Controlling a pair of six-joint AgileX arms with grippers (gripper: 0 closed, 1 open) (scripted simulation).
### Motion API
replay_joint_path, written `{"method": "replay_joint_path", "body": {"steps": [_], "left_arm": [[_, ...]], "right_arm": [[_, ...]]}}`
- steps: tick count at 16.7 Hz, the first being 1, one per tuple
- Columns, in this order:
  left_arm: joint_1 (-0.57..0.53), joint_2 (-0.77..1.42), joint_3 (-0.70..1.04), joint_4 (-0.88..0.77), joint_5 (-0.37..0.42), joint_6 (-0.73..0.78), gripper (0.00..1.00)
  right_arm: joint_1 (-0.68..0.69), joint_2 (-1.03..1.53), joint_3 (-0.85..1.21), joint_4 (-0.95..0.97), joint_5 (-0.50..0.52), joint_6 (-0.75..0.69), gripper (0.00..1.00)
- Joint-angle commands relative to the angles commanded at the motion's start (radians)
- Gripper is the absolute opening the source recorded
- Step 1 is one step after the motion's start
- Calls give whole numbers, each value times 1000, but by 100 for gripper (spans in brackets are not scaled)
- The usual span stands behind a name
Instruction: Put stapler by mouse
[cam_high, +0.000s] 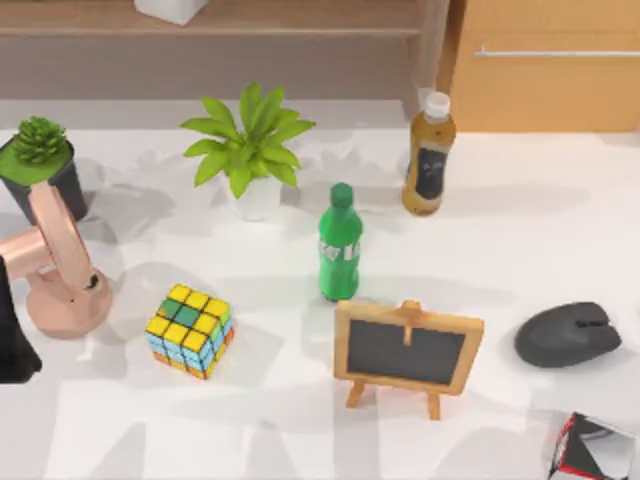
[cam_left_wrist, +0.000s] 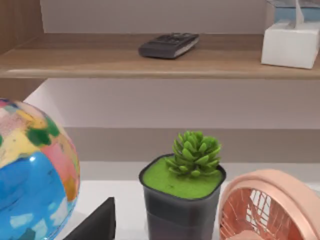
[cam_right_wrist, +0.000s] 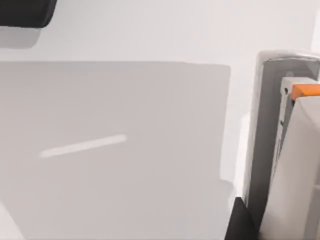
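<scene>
The dark grey mouse lies on the white table near the right edge. In front of it, at the table's front right corner, lies a boxy object, white and grey with red trim, cut off by the picture's edge. The right wrist view shows the stapler very close, silver and white with an orange piece, and a dark part of my right gripper right beside it. Contact between them cannot be made out. A dark rounded shape farther off may be the mouse. My left arm stays parked at the table's left edge.
A small chalkboard easel stands left of the mouse, with a green bottle behind it. A Rubik's cube, pink fan, potted succulent, leafy plant and tea bottle fill the left and back. A globe stands near the left wrist.
</scene>
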Motion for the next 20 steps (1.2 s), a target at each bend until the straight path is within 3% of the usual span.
{"method": "replay_joint_path", "body": {"steps": [8, 20], "left_arm": [[0, 0, 0, 0, 0, 0, 100], [0, 0, 0, 0, 0, 0, 100]], "right_arm": [[151, 250, 434, -115, -26, -2, 0], [466, 762, 1128, -309, 15, -7, 0]]}}
